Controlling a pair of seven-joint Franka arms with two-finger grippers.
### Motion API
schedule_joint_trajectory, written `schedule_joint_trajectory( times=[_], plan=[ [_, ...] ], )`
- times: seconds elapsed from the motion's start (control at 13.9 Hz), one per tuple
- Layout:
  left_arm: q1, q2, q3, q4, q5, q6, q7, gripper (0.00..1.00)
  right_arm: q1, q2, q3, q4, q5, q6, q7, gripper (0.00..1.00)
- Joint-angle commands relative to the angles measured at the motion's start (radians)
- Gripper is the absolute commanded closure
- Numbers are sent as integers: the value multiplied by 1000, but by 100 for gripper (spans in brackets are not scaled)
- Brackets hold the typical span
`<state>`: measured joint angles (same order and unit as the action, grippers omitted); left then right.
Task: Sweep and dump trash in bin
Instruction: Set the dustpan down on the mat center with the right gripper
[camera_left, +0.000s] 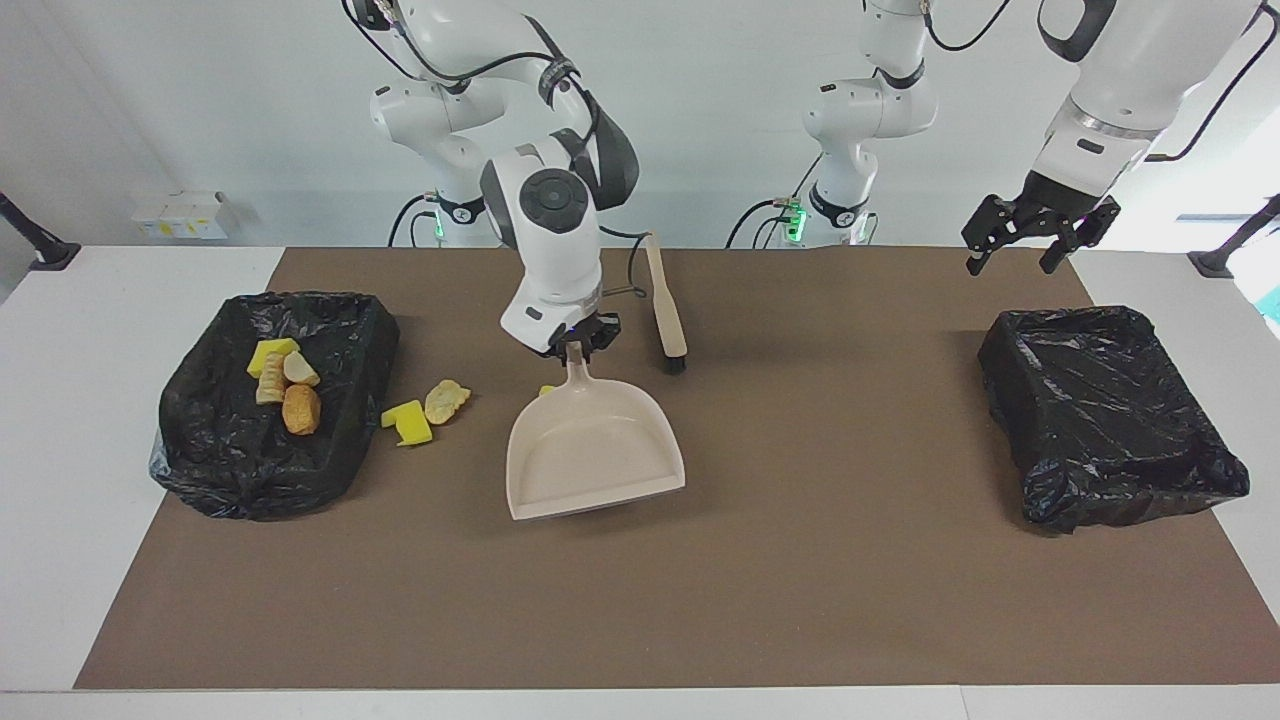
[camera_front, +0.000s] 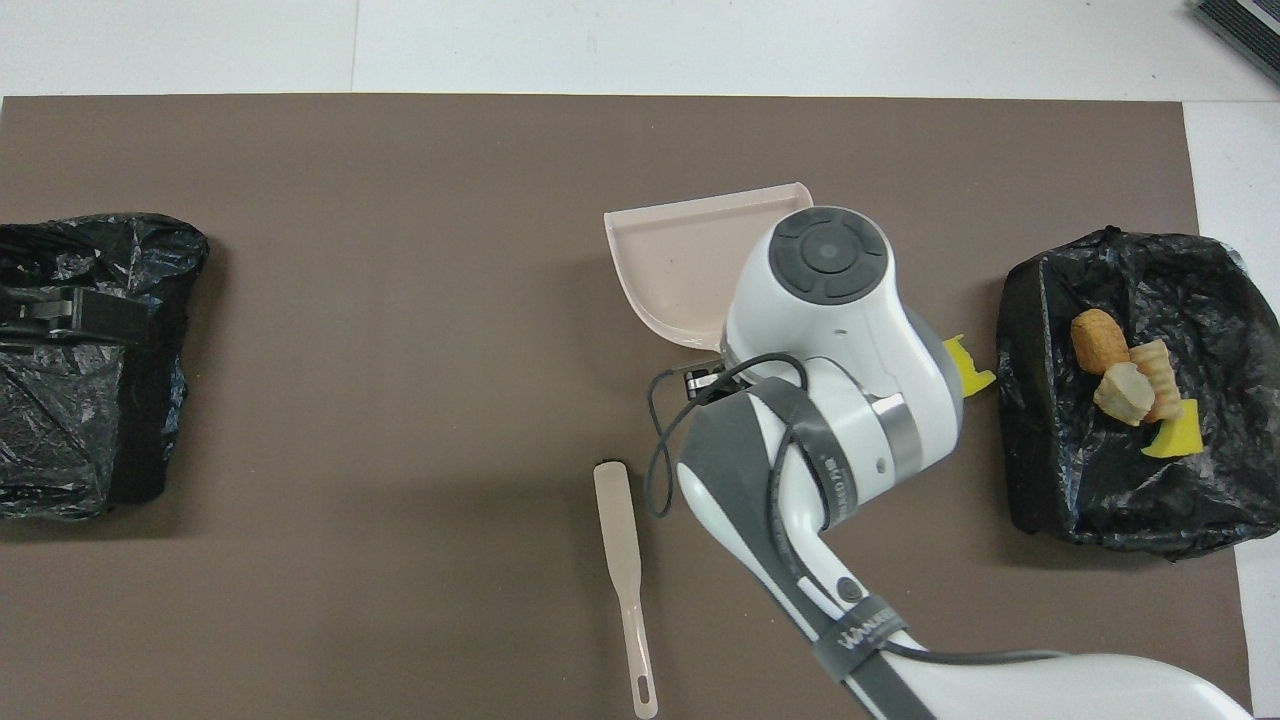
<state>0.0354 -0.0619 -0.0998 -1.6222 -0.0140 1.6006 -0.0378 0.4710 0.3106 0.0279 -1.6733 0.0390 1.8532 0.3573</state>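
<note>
Right gripper (camera_left: 577, 341) clamped on dustpan (camera_left: 594, 452) handle, pan tilted over the mat (camera_left: 800, 600). Trash (camera_left: 283, 385) partly in the bin (camera_left: 345, 330), three pieces spilled on mat just beside. Left gripper (camera_left: 1030, 240) spread wide, waiting over second bin (camera_left: 1110, 420).

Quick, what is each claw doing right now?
Left claw: open, holding nothing, up in the air near the empty bin.
Right claw: shut on the dustpan handle.
</note>
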Motion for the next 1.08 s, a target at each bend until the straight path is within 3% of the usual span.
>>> schedule_joint_trajectory(
  times=[0.0, 0.14, 0.94, 1.01],
  plan=[
    [8, -12, 0, -5, -14, -8, 7, 0, 67, 152, -6, 177, 24, -31, 103, 100],
    [8, -12, 0, -5, -14, -7, 6, 0, 72, 198, -5, 227, 36, -45, 120, 100],
    [8, -12, -1, -5, -14, -5, 6, 0, 75, 277, -6, 202, 70, 129, 127, 100],
    [8, -12, -1, -5, -14, -5, 6, 0, 66, 277, -6, 202, 67, 132, 123, 34]
  ],
)
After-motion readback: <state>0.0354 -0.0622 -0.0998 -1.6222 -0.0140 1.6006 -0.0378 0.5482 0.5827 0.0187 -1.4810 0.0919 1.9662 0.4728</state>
